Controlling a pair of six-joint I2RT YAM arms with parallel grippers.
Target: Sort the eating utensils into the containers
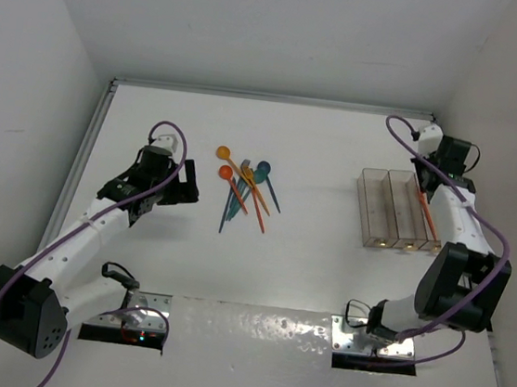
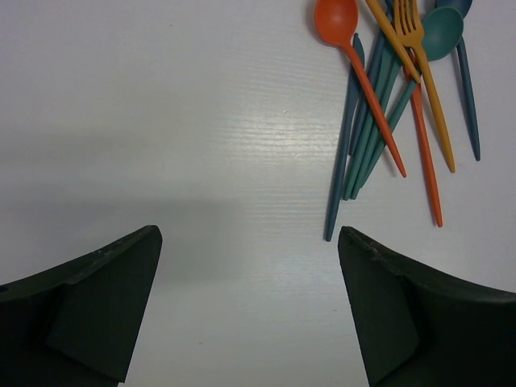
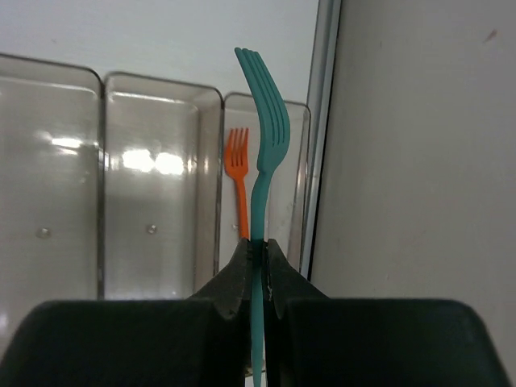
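The right end effector point(image 3: 258, 251) is pinched down tight on a teal fork point(image 3: 262, 121), gripping it partway along the handle so the tines stick out past the fingertips. In the right wrist view the fork lines up over the end bin of the three clear containers point(image 1: 384, 175), the one nearest the side wall. That bin already has an orange fork point(image 3: 237, 173) lying in it, while the other two bins look bare. Can't tell how high the teal fork sits above the bin. Over on the other side, the left end effector point(image 2: 248, 242) is spread wide with nothing between its fingers, hanging over bare table point(image 1: 304, 283) just beside the pile of utensils point(image 1: 245, 187). The pile is a loose crisscross: an orange spoon point(image 2: 339, 20), a yellow-orange fork point(image 2: 411, 28), a teal spoon point(image 2: 442, 32) and several slim teal and blue handles fanned out underneath.
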